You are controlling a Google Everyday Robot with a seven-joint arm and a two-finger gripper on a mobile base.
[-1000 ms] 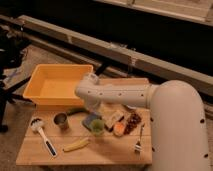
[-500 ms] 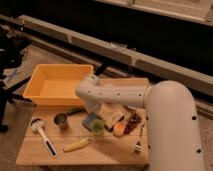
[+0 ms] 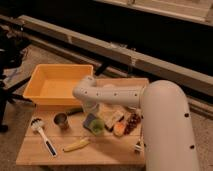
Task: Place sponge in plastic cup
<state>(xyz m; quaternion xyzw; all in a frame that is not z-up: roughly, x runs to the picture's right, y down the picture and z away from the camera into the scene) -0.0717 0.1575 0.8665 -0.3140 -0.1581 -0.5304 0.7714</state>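
Note:
My gripper [image 3: 90, 108] hangs from the white arm [image 3: 112, 95] at the middle of the wooden table [image 3: 107, 152], just in front of the yellow bin. Right below it stands a small greenish plastic cup [image 3: 98, 126], with a bluish-grey sponge [image 3: 90, 120] leaning at its left side. The gripper is directly above and behind the sponge and cup. I cannot tell whether it touches the sponge.
A yellow bin [image 3: 45, 95] fills the table's back left. A small metal cup [image 3: 61, 120], a white dish brush [image 3: 43, 135] and a banana [image 3: 76, 145] lie at front left. A tan packet [image 3: 113, 118], an orange [image 3: 119, 129] and dark grapes [image 3: 133, 122] lie to the right.
The arm has held almost still over the sponge and cup. Nothing on the table has visibly moved.

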